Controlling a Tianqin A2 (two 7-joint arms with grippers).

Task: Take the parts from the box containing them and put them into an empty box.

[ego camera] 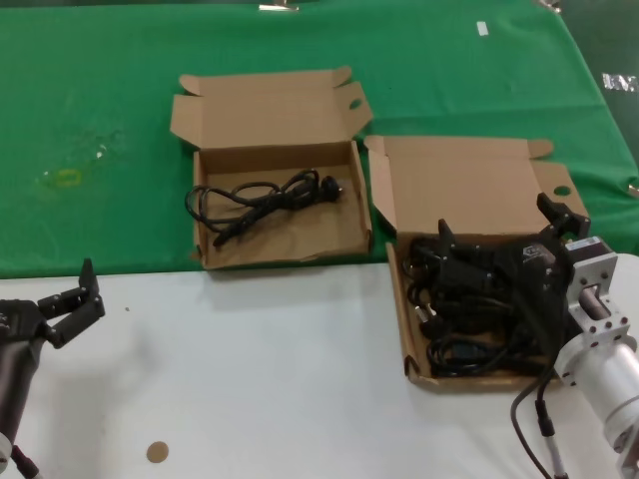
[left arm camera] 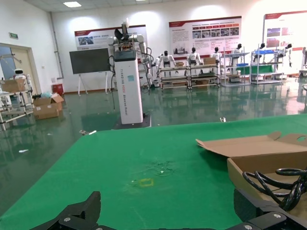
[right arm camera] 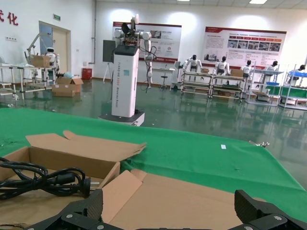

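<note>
Two black fingers of my right claw point(ego camera: 504, 238) stand spread wide with nothing between them, poised over the heap of black rubbery power cords with moulded plugs point(ego camera: 461, 309) that fills the shallow brown cardboard mailer box with the straight front rim point(ego camera: 469, 379), at my right on the near side where the white tabletop point(ego camera: 270, 369) meets the green cloth point(ego camera: 120, 120). From the head view I cannot tell whether the fingertips touch the cables or only hover just above them. Left of that box and a little farther back sits the other shallow brown cardboard box with the ragged front rim point(ego camera: 285, 257), lid folded back, already holding one looped black cord point(ego camera: 265, 200); my right wrist view shows that same cord point(right arm camera: 45, 182) lying inside it. So I judge the step in hand to be reaching for the next cord in the full box. The next move calls for settling the fingers around a single bundle rather than a tangle of several, closing, lifting clear of the wall, then carrying it across to the left box. My left claw point(ego camera: 70, 299) waits, open, over the white tabletop at my near left, well apart from both boxes.
</note>
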